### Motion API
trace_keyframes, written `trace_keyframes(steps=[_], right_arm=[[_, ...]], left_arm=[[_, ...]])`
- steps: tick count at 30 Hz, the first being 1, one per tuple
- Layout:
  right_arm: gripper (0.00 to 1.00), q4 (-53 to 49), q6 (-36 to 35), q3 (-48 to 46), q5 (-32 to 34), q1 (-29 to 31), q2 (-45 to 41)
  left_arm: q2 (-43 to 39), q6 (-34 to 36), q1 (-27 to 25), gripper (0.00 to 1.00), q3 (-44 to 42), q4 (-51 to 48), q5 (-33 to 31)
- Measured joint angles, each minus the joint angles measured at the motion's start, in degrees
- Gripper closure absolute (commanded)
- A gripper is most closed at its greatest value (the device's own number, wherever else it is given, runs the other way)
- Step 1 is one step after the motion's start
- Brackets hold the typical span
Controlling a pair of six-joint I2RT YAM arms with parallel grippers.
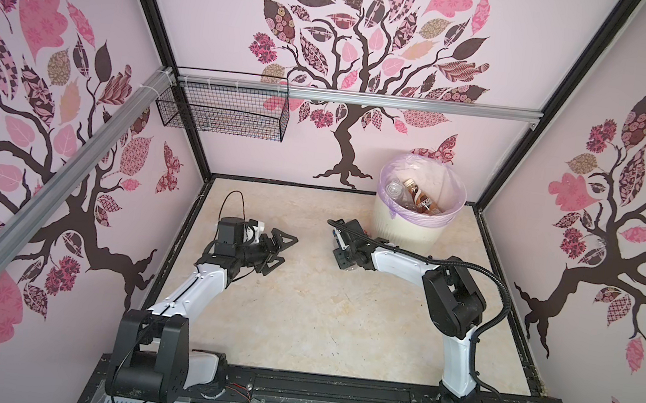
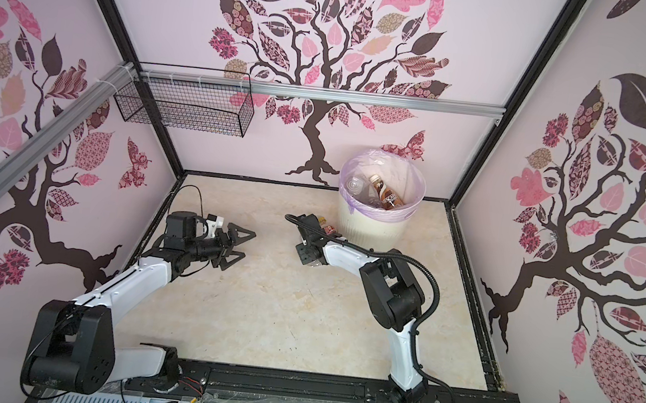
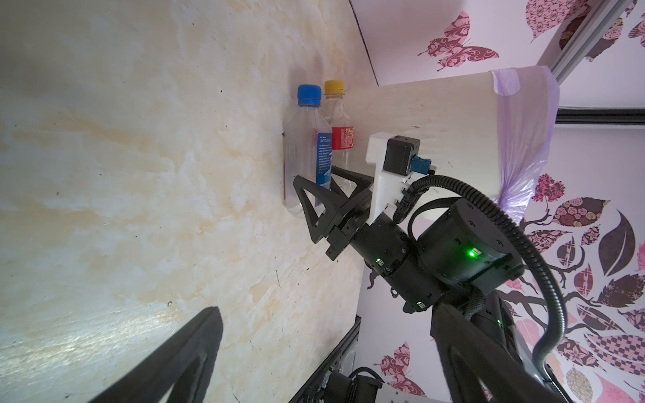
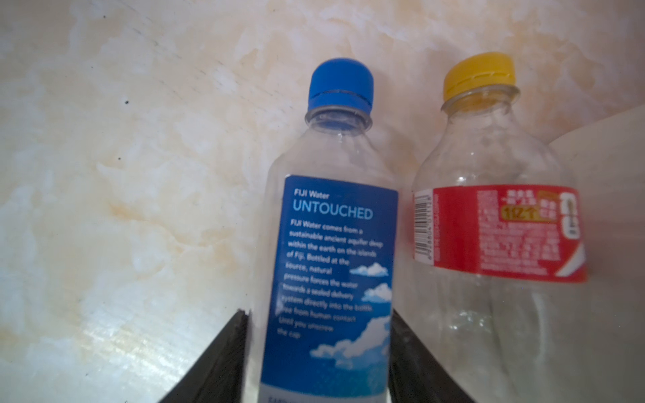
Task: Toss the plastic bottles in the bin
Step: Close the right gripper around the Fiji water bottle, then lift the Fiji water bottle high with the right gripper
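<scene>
Pink walls printed with dark trees box in a cream marbled surface (image 1: 319, 319). The bin (image 1: 405, 231) stands at its far edge, toward the right corner, with several bottles (image 1: 418, 197) already inside its lilac liner. Two more lie on the surface at the foot of the bin: a blue-labelled bottle (image 4: 331, 261) and, between it and the bin wall, a yellow-capped bottle (image 4: 488, 226). The right gripper (image 4: 317, 315) straddles the blue-labelled bottle low on its body, a black finger against each side; how firm the hold is cannot be told. The left gripper (image 1: 290, 250) hangs spread wide and empty over the left side of the surface. By the look of it, this is the pick-up step. The next move calls for a secure squeeze, a lift clear of the neighbouring bottle, then a short carry up over the rim.
</scene>
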Motion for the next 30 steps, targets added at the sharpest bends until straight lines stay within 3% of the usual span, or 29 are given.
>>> trace_keyframes(steps=[8,15,19,24,30], right_arm=[[0.52,-1.20,1.03,0.17,-0.35,0.09,-0.50],[0.52,-8.98,0.98,4.42,-0.81,0.44,-5.75],[0.52,-11.69,-0.13,12.02,-0.59,0.59,-11.78],[0.52,-16.28,-2.60,28.96,2.03,-0.46,-18.03],[0.52,-18.49,-4.42,45.94,8.20,-7.98,-23.10]], left_arm=[[-1.31,-0.02,0.00,0.02,0.00,-0.28,0.26],[-4.02,-1.88,-1.66,0.01,1.11,0.90,0.28],[-3.93,-2.12,-6.38,0.02,6.10,0.83,-1.29],[-2.14,-2.01,-12.37,0.02,15.89,1.73,-3.41],[1.05,-1.18,-17.40,0.02,24.96,2.21,-5.57]])
